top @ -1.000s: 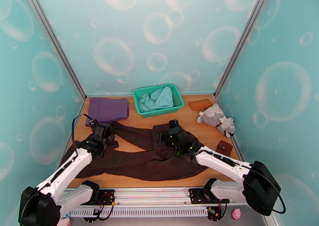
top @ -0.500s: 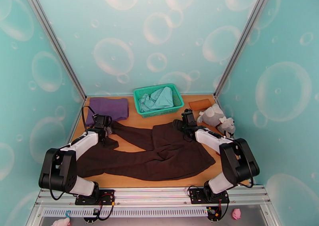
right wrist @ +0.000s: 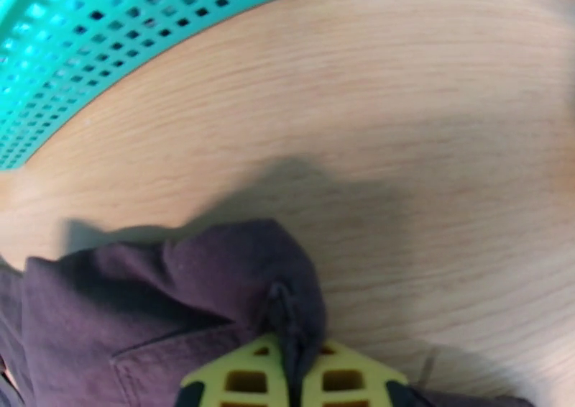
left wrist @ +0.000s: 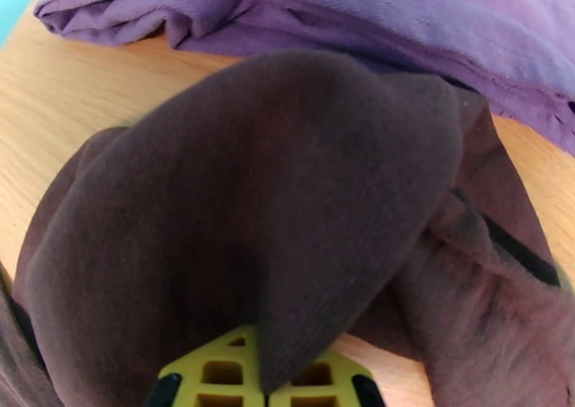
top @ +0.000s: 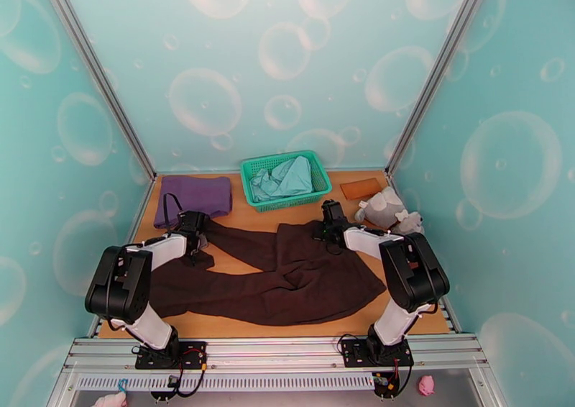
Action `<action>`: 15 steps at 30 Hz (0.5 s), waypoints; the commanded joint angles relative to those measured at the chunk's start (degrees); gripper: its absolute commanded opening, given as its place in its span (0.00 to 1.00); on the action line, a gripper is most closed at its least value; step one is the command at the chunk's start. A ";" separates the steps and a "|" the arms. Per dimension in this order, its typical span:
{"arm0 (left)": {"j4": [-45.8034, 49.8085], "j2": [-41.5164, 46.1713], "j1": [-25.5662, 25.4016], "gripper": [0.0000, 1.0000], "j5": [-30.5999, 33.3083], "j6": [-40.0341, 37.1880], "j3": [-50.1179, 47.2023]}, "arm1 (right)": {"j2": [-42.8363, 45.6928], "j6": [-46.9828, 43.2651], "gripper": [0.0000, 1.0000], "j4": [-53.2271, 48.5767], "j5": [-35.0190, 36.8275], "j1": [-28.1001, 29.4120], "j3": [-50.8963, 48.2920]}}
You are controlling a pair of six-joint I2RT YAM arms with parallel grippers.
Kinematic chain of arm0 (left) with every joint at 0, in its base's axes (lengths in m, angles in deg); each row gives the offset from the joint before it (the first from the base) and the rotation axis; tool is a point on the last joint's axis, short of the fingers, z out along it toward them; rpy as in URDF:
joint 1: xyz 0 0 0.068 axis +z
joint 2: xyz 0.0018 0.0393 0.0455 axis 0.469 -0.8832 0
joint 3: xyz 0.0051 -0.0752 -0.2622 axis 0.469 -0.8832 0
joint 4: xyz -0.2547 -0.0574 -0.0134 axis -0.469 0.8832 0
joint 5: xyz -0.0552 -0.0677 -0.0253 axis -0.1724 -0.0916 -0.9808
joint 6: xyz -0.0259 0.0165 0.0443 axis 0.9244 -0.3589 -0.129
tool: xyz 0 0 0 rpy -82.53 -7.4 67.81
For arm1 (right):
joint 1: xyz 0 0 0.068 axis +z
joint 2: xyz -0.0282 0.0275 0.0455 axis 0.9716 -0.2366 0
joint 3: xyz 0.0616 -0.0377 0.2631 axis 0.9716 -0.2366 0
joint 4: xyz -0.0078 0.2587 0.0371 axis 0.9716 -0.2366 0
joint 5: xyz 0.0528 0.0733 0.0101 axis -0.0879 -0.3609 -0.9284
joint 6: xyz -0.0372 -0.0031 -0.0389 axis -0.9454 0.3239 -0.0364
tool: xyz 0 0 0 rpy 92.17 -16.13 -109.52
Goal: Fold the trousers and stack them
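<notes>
top external view: the dark brown trousers [top: 287,279] lie spread and creased on the wooden table [top: 248,220], on the near side of the green mesh basket [top: 291,197]. the waist lies near-right of the basket and the legs run off to its near-left.

the left gripper [top: 192,232], near-left of the basket, is clamped on a leg end. in the left wrist view, its yellow fingertips [left wrist: 215,374] pinch a raised fold of brown fabric.

the right gripper [top: 327,227], just near-right of the basket, is clamped on a waist corner. in the right wrist view, the cloth sits between its yellow pads [right wrist: 345,381].

a purple cloth [top: 194,196] lies left of the basket, just beside the gripped leg end. a pale teal garment [top: 284,177] lies inside the basket, and a grey plush toy [top: 388,214] sits to its right.
</notes>
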 commanded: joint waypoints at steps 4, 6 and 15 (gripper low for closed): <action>8.82 14.26 0.50 0.00 8.40 -0.17 3.90 | 13.86 -1.56 0.00 -2.33 0.75 -3.09 -1.25; 9.00 17.53 0.52 0.00 7.40 0.51 3.82 | 17.24 -1.78 0.00 -5.52 3.93 -3.88 -0.60; 16.52 23.12 3.37 0.00 11.59 0.51 8.65 | 36.57 -1.45 0.00 -0.58 14.74 -11.96 -10.19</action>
